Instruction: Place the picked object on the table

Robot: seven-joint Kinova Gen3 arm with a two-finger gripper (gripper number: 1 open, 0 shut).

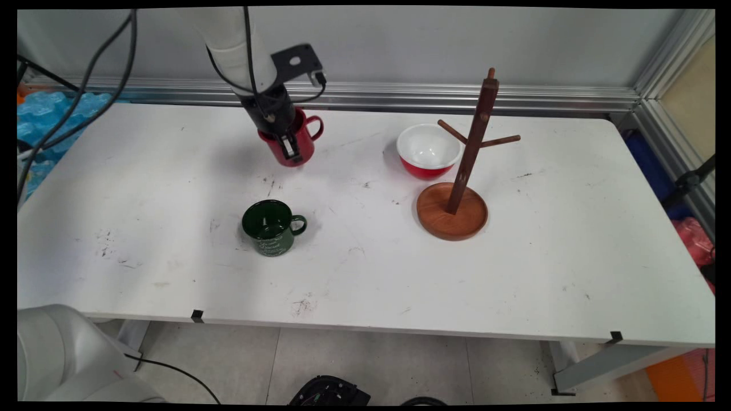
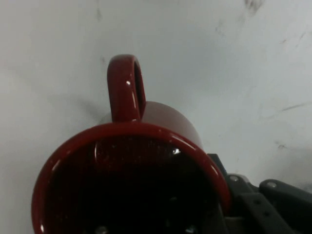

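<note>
Tool (image 1: 290, 149) is closed on the rim wall of the red mug (image 1: 302, 142), one finger inside, near the worktop's (image 1: 365, 268) far edge, left of centre. The mug looks rigid, glazed, likely slippery and chippable. Mouth faces up, axis roughly vertical, handle toward the red bowl (image 1: 428, 151).
</note>
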